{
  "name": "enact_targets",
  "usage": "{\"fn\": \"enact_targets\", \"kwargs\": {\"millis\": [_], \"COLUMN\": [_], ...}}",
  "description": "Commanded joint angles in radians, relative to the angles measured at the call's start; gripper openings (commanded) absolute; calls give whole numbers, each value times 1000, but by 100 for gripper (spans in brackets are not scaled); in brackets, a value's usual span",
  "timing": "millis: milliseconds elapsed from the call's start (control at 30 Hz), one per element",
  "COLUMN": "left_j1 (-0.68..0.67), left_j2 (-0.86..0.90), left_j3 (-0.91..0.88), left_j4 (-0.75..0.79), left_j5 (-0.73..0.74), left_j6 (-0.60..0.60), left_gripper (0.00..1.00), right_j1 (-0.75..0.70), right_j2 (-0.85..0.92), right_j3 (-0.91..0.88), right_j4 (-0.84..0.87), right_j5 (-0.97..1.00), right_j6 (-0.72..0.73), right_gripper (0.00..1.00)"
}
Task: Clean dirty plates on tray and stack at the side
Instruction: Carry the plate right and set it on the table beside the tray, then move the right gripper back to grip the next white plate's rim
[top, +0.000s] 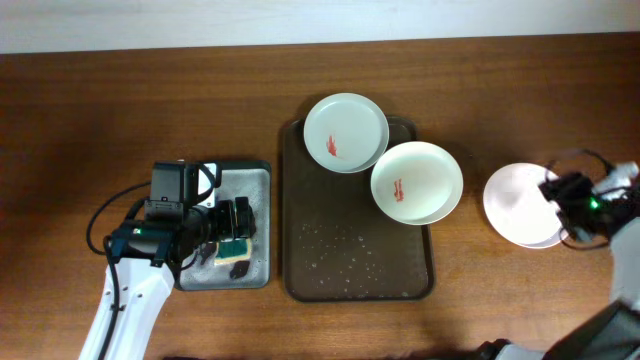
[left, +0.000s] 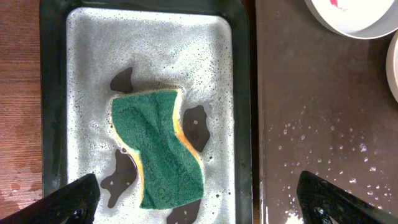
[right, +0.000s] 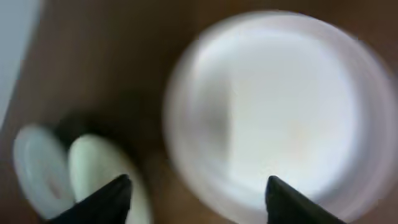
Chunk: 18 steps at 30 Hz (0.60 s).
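Note:
The dark brown tray (top: 358, 270) lies mid-table. Two white plates with red smears rest at its far end: one (top: 345, 132) at the back, one (top: 416, 181) overhanging the tray's right rim. A third white plate (top: 520, 204), with no smear showing, sits on the table at the right; it fills the blurred right wrist view (right: 280, 112). My right gripper (top: 562, 197) is open and empty at that plate's right edge (right: 196, 199). My left gripper (top: 236, 232) is open and empty above the green sponge (left: 158, 146).
A smaller black-rimmed grey tray (top: 252, 178) at the left holds soapy water and the sponge (top: 236, 249). Water droplets speckle the brown tray's near half (left: 323, 143). The two smeared plates show blurred at the lower left of the right wrist view (right: 68, 174).

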Motion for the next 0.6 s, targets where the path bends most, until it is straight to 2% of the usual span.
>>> {"fn": "enact_targets", "kwargs": {"millis": [0,100,167,267,300,333,367,400,567], "left_j1": [6,6,6,6,6,6,6,6,6], "left_j2": [-10,-10,-10,-10,-10,-10,-10,-10,-10], "left_j3": [18,18,18,18,18,18,18,18,18], "left_j4": [1,1,1,1,1,1,1,1,1], "left_j5": [11,11,11,11,11,11,11,11,11], "left_j6": [9,9,9,9,9,9,9,9,9], "left_gripper": [99,99,99,100,100,99,99,99,99], "right_j1": [256,498,560,567,567,567,564,564,565], "right_j2": [-75,32,131,239,270,290,296,284,91], "right_j3": [20,19,19,19,19,19,19,19,20], "right_j4": [-2,68,138,209,220,221,212,185,-3], "right_j5": [127,458,520,491,475,475,475,471,455], "right_j6": [-122,-122,-151,-151,-151,-151,-147,-143,-117], "right_gripper": [64,63,57,47,41,30,12,4,4]}}
